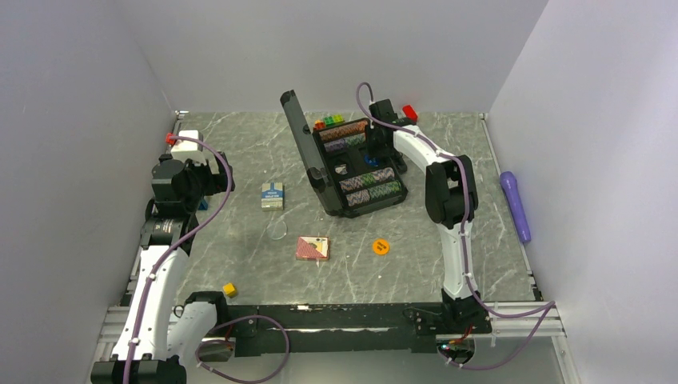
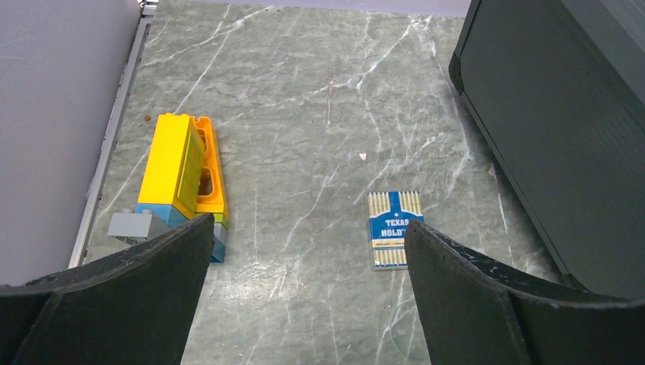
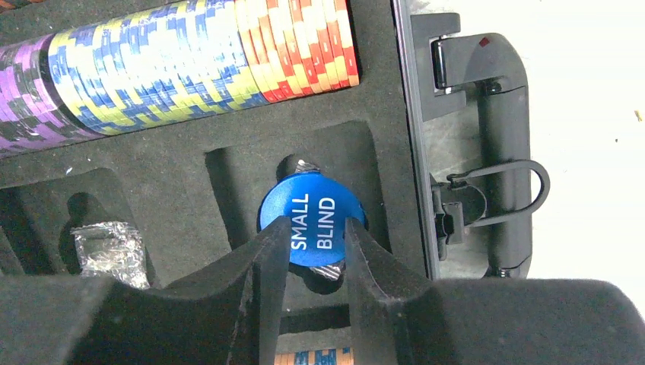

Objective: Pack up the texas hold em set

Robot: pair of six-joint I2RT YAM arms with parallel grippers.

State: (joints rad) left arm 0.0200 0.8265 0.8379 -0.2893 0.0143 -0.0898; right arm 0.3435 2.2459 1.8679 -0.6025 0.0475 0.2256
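Note:
The black briefcase (image 1: pixel 378 206) lies open at the table's back centre with its lid (image 1: pixel 297 132) upright. Rows of striped chips (image 1: pixel 369 178) (image 3: pixel 190 61) fill its foam. A blue "SMALL BLIND" marker (image 3: pixel 312 220) lies flat in a foam pocket. My right gripper (image 1: pixel 373 148) (image 3: pixel 315 222) hovers just over the marker, jaws partly open, fingertips overlapping its edges. The blue-white deck (image 1: pixel 272 195) (image 2: pixel 395 228) lies on the table in front of my wide-open left gripper (image 1: pixel 209 178) (image 2: pixel 309 223). The pink deck (image 1: pixel 312 249) and an orange marker (image 1: pixel 380 246) lie nearer the front.
Yellow and orange toy bricks (image 2: pixel 182 175) sit by the left wall. A small yellow cube (image 1: pixel 229 290) lies near the front, a purple cylinder (image 1: pixel 516 206) along the right edge. Coloured bricks (image 1: pixel 329 122) stand behind the case. Crumpled foil (image 3: pixel 112 243) fills a neighbouring pocket; the case handle (image 3: pixel 506 152) points right.

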